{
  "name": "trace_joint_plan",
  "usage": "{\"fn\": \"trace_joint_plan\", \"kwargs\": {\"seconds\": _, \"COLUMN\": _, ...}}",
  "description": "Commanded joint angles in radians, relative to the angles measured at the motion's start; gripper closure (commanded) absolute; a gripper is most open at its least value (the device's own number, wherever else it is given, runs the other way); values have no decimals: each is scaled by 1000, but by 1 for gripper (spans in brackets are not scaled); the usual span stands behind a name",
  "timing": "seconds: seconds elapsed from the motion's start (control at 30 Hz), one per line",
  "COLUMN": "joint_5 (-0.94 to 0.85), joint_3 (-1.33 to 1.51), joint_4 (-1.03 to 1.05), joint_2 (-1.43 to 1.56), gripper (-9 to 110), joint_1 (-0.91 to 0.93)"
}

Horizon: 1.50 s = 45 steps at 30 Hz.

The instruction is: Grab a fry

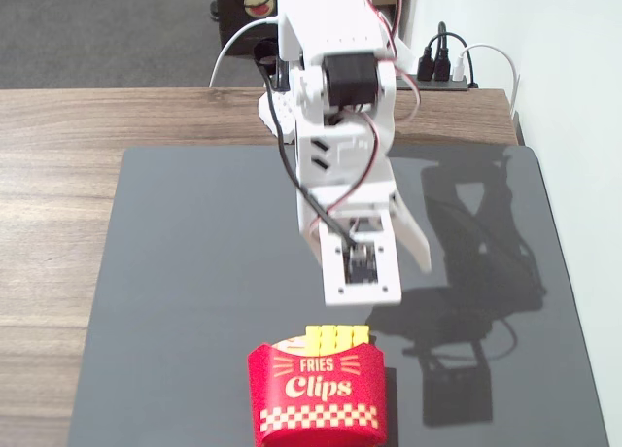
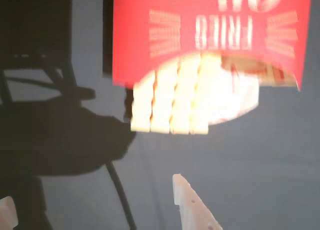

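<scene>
Red carton lies flat on its back near the front edge of the dark mat, printed face toward the fixed camera. Mat lies on a wood-grain counter; bare wood shows along the left side and the far edge in the fixed view.

Fries: a tight row of yellow sticks, tips poking just past the carton's top rim, side by side and touching. In the wrist view the same row appears blurred, four sticks counted, their ends reaching past the carton's scooped mouth toward the arm.

White arm leans in from the far side of the counter, pointing down at the mat. Its jaws hang just behind the carton, apart from it, with a strip of bare mat between them and the fry tips.

Wrist view: one white finger rises from the bottom edge at centre, a second sliver at the lower left corner. Wide gap between them, nothing in it, so the jaws are spread and empty. Neither finger touches a fry.

Open room: bare mat to the left and right of the carton in the fixed view. Arm's shadow falls on the right half of the mat. A wall runs along the right edge; power strip with plugs sits at the far right corner of the counter.
</scene>
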Motion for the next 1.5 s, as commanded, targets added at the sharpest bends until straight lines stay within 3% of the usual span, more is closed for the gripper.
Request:
{"fn": "trace_joint_plan", "kwargs": {"seconds": 0.0, "joint_5": 18, "joint_3": -109, "joint_4": -14, "joint_2": -61, "gripper": 62, "joint_1": -15}}
{"fn": "trace_joint_plan", "kwargs": {"seconds": 1.47, "joint_5": 94, "joint_3": -167, "joint_4": -118, "joint_2": -258, "gripper": 63, "joint_1": -37}}
